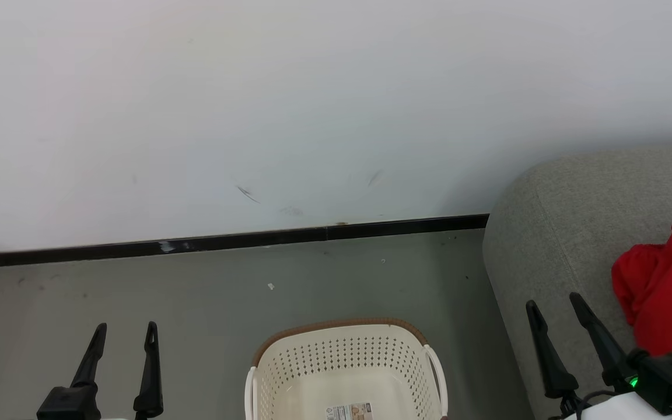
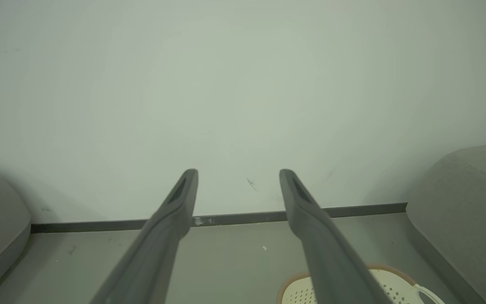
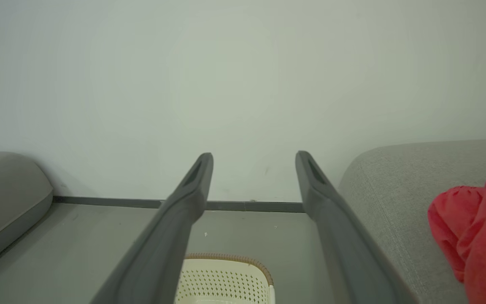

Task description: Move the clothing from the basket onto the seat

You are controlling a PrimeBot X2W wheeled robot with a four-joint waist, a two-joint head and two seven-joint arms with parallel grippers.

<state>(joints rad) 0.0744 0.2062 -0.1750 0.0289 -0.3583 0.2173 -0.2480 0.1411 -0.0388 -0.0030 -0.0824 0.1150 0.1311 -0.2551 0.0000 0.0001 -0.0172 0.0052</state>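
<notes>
Hanging at lower left above the grey floor (image 1: 137, 280), my left claw (image 1: 126, 326) stands wide, with nothing between its fingers.

Centre: the basket (image 1: 342, 322) sits on the floor, near the wall. What I can see of its bottom is bare but for a paper label (image 1: 349, 411); the near half is cut off at the view's edge.

Right of it: my right claw (image 1: 553, 301) is spread wide too, empty, in front of the rounded end of the seat (image 1: 552, 221), which stands just beside the basket.

Far right: the clothing (image 1: 665, 291) lies bunched on the seat, red, folds slumped.

Judgement: light, limp, slick sportswear that will sag and trail when lifted. Best pinched at a thick gathered fold, not a single thin layer. Task looks near done, provided the basket's hidden part holds nothing.
</notes>
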